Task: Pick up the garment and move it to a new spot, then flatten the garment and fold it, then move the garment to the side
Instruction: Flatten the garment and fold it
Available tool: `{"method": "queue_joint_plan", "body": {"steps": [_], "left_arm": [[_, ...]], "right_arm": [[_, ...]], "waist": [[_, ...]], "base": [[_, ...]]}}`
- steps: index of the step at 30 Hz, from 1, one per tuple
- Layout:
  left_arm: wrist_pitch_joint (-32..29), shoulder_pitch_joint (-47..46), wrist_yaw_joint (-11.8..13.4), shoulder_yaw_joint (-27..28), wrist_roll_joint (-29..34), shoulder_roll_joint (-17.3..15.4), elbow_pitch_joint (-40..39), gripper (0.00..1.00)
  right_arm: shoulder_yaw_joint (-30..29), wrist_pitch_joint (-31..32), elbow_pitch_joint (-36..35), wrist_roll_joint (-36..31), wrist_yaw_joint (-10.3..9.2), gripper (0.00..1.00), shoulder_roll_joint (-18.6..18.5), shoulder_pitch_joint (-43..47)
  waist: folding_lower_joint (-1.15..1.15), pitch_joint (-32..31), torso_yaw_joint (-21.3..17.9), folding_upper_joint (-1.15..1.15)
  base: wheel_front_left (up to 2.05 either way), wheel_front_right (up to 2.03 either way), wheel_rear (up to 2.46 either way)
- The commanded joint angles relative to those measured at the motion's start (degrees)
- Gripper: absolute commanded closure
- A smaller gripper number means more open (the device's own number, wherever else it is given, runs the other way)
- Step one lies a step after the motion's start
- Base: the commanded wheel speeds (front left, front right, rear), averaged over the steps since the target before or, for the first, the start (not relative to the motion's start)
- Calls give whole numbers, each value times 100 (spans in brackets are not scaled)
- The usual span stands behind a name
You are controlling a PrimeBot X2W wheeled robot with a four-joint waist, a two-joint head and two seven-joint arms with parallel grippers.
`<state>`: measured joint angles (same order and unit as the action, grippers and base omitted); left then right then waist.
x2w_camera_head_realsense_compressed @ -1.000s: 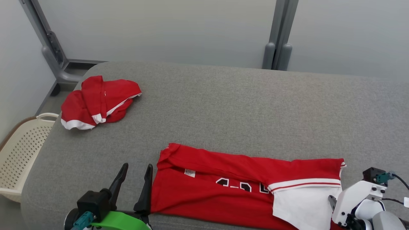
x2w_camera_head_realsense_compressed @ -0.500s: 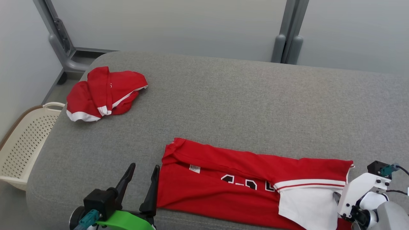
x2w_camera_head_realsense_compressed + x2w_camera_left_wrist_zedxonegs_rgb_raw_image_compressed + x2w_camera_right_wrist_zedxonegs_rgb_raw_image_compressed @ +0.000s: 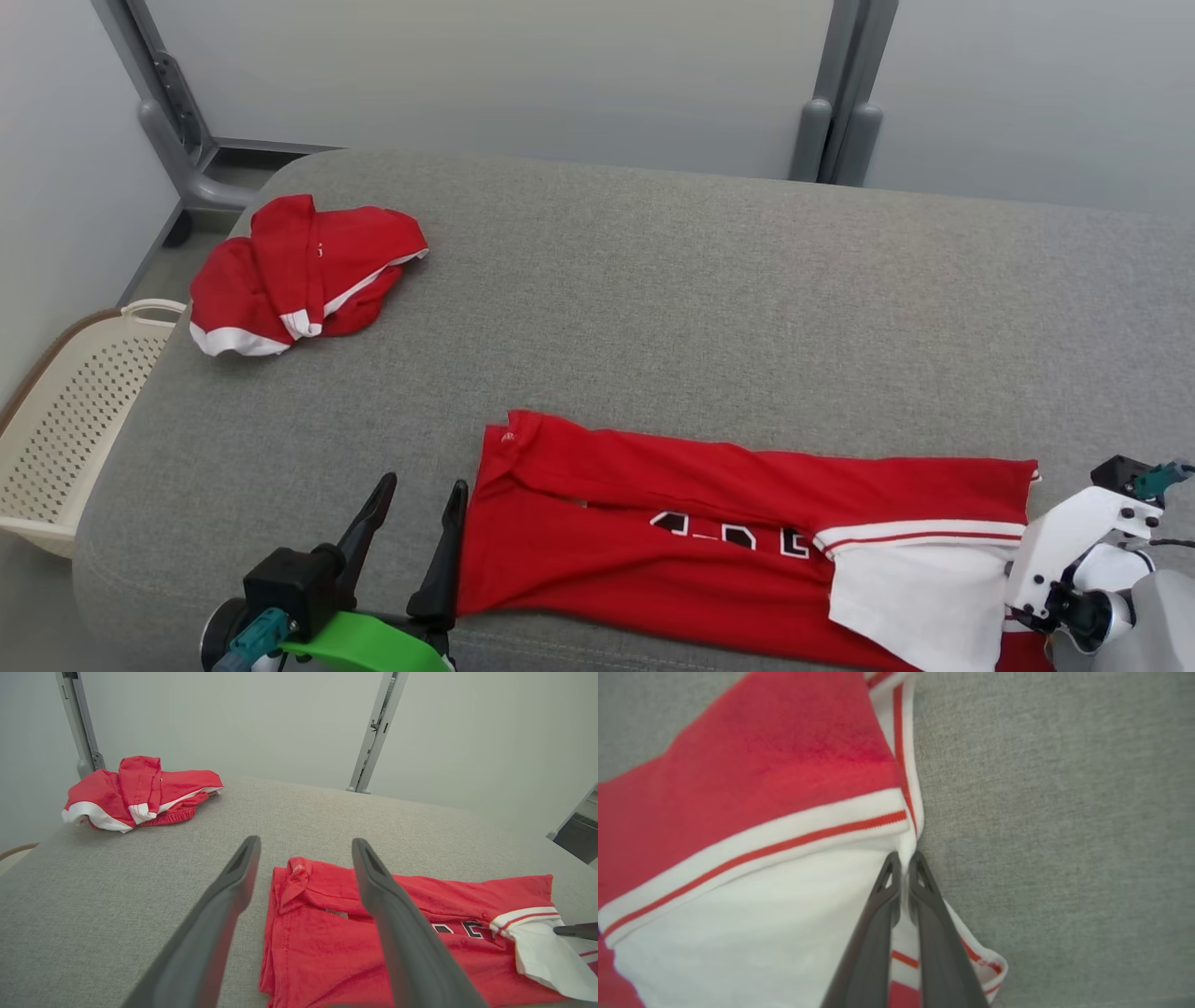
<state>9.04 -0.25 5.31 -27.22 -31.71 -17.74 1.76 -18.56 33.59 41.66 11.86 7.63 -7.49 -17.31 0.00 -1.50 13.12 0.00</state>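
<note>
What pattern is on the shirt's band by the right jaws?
White band with one thin red stripe, on the red shirt; right wrist view shows it best.

Big grey fabric-topped table (image 3: 700,308), pale wall panels (image 3: 467,75) behind, grey metal posts (image 3: 826,140), cream perforated laundry basket (image 3: 65,420) down on the left.

My right hand (image 3: 903,858), spread wide a moment ago, is now closed, its fingers pinching the white hem (image 3: 906,845) at the right end of the garment (image 3: 653,579). The cloth is drawn toward my right. The black numerals (image 3: 733,537) sit further right, the upper fold lies straighter, and the small white label is now partly tucked under it. My head camera has tipped, shifting the whole view.
</note>
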Motion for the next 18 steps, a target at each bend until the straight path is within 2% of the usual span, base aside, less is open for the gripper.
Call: {"method": "queue_joint_plan", "body": {"steps": [1, 10, 18], "left_arm": [[-9, -84, 15, 4, -7, -47, -35, 0], [-60, -162, -9, -20, 22, -119, -110, 0], [-12, -240, 11, -50, 75, -137, -181, 0]], "right_arm": [[-166, 34, 45, 20, -25, 100, -97, -79], [-1203, 194, 244, -283, -20, 100, -390, -573], [-2128, 309, 107, -985, -19, 100, -828, -903]], "waist": [[0, 27, -18, 0], [0, 220, -31, 0], [0, 400, -67, 0]], "base": [[0, 0, 0], [0, 0, 0], [0, 0, 0]]}}
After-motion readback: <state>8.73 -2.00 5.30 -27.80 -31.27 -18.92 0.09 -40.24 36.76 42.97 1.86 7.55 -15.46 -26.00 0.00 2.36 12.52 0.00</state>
